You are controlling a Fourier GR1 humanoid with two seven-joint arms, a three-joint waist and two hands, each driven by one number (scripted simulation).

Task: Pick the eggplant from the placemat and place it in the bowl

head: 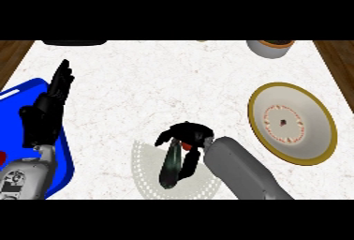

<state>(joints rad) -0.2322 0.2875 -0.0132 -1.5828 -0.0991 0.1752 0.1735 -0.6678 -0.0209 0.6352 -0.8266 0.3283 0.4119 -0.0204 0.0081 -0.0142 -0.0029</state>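
A dark, long eggplant (170, 166) lies on a pale round placemat (149, 180) near the counter's front edge. My right hand (187, 136) sits over the eggplant's upper end, its fingers curled down around it; a red spot shows under the palm. The bowl (292, 123), with a gold rim and a white inside with a patterned ring, stands to the right of the placemat. My left hand (48, 108) rests open at the left, fingers pointing up, over a blue tray.
A blue tray (66, 164) lies along the left edge under my left arm. A grey cup-like vessel (271, 48) stands at the back right and a dark object (75, 42) at the back left. Wooden strips border the white counter.
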